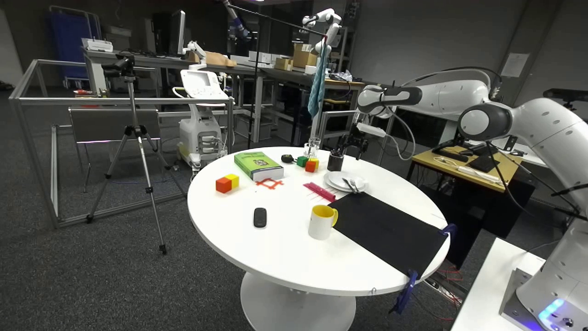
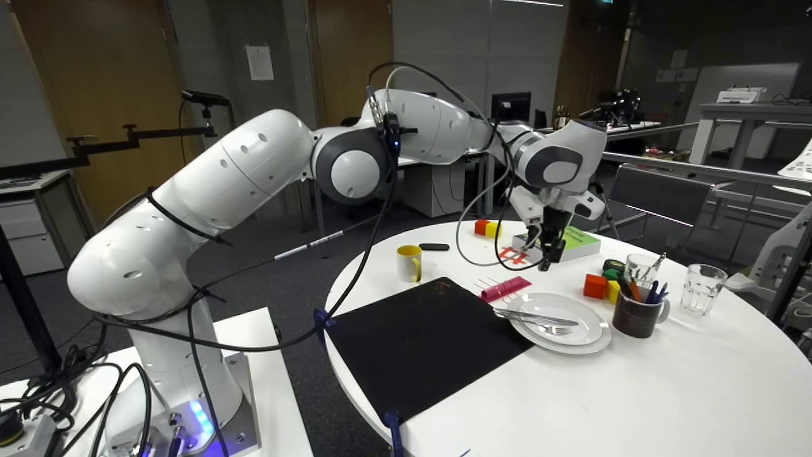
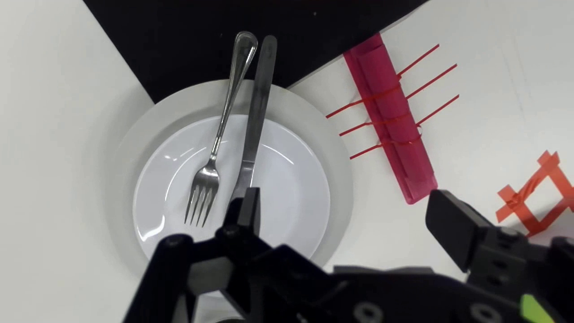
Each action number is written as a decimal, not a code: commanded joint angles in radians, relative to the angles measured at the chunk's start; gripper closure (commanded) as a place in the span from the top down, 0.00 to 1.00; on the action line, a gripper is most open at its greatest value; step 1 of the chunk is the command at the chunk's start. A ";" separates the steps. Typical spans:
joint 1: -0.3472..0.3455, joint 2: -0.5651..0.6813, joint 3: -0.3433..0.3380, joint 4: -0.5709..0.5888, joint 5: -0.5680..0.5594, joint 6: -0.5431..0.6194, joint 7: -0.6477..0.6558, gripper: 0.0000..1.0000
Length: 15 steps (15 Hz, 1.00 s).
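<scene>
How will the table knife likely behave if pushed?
The table knife is probably stiff: it looks like straight metal. Likely slippery, since that smooth metal rests on the glossy smaller plate. It may pivot or tip, as it extends past the rim of the larger plate, over the black mat.

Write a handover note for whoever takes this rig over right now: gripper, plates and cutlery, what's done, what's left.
Gripper: open, holding nothing, hanging above the table.
Things: fork and knife lie across the small plate, which sits on the large plate. Both handles reach over the black mat. The pink roll lies beside the large plate, apart from it.
Done: the plates are stacked, with fork and knife on top.
Left: nothing is gripped, so any pick would likely start by bringing the open gripper down.
</scene>
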 commanded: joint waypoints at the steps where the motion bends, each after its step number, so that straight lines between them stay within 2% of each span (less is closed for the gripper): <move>1: -0.001 -0.186 0.009 -0.233 0.002 0.010 -0.075 1.00; 15: 0.062 -0.550 0.000 -0.779 -0.072 0.095 -0.366 1.00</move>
